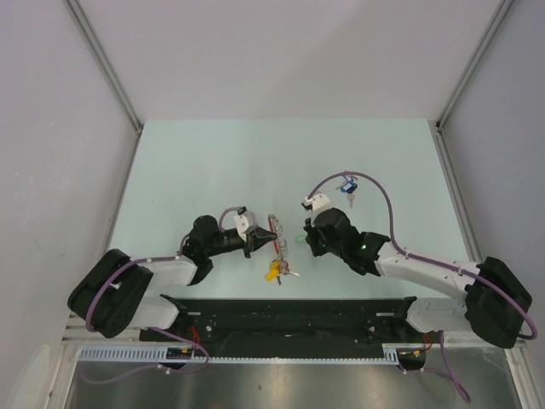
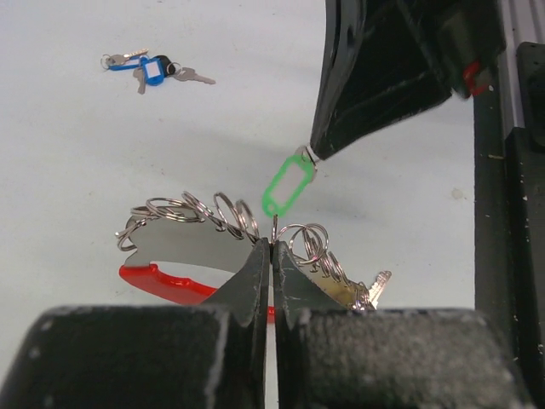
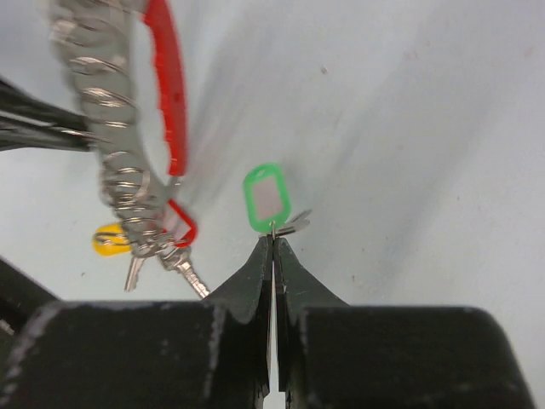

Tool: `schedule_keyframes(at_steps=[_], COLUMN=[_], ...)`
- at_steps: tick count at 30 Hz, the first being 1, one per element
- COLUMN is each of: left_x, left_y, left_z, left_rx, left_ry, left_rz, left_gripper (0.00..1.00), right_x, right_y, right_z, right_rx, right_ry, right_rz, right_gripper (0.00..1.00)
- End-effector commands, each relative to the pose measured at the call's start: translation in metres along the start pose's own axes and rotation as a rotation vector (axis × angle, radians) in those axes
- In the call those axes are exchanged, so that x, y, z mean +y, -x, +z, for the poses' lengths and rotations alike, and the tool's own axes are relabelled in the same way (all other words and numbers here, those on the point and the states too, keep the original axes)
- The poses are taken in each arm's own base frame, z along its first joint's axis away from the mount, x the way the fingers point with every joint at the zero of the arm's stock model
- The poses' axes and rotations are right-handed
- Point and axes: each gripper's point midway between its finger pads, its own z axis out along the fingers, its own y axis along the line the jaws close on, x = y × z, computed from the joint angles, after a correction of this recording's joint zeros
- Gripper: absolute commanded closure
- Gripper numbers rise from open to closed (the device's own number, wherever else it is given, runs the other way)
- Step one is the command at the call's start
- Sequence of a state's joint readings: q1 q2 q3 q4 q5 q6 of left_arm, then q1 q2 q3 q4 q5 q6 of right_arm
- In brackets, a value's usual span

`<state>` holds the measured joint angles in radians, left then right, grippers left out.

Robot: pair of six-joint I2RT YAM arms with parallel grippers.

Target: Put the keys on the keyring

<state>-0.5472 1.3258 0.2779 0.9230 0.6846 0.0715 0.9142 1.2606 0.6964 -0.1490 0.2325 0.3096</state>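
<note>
The keyring (image 1: 281,241), a bunch of silvery rings with a curved red loop (image 1: 274,225) and a yellow tag (image 1: 272,271), lies between the arms. My left gripper (image 1: 258,243) is shut on one thin ring of the keyring (image 2: 213,213), just above the red loop (image 2: 162,281). My right gripper (image 1: 305,239) is shut on the small ring of the green-headed key (image 3: 266,198), holding it just right of the keyring (image 3: 119,153). The green key also shows in the left wrist view (image 2: 288,186). The blue-headed key (image 1: 347,189) lies on the table beyond the right arm, and shows in the left wrist view (image 2: 153,70).
The pale green table (image 1: 213,162) is walled at the back and sides. A black rail (image 1: 289,311) runs along the near edge by the arm bases. The right arm's cable (image 1: 379,192) arches over the blue key. A yellow tag (image 3: 111,239) and a red tag (image 3: 180,226) hang from the bunch.
</note>
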Motion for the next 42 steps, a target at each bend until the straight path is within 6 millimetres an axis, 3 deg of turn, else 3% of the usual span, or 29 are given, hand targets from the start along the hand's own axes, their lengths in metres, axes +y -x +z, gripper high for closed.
schedule_keyframes(at_steps=[1,5,19,42], left_x=[-0.01,-0.016,-0.028,-0.022], left_y=[0.03,0.033,0.034,0.028], left_z=[-0.002,-0.002,-0.003,0.005], left_rx=[-0.112,-0.137,-0.169,-0.134], left_ry=[-0.065,-0.101,-0.169,-0.166], left_rz=[0.113,0.137,0.167,0.087], left_gripper=[0.98,0.97,0.97,0.99], right_x=[0.028,0.034,0.06,0.076], right_y=[0.056,0.065,0.073,0.063], right_z=[-0.029,-0.043,-0.063,-0.036], right_rx=[-0.19,-0.225,-0.239,-0.203], right_ry=[0.19,0.28,0.488,0.539], right_rz=[-0.207,-0.356,-0.45,-0.535], right_gripper=[1.0,1.0,1.0,1.0])
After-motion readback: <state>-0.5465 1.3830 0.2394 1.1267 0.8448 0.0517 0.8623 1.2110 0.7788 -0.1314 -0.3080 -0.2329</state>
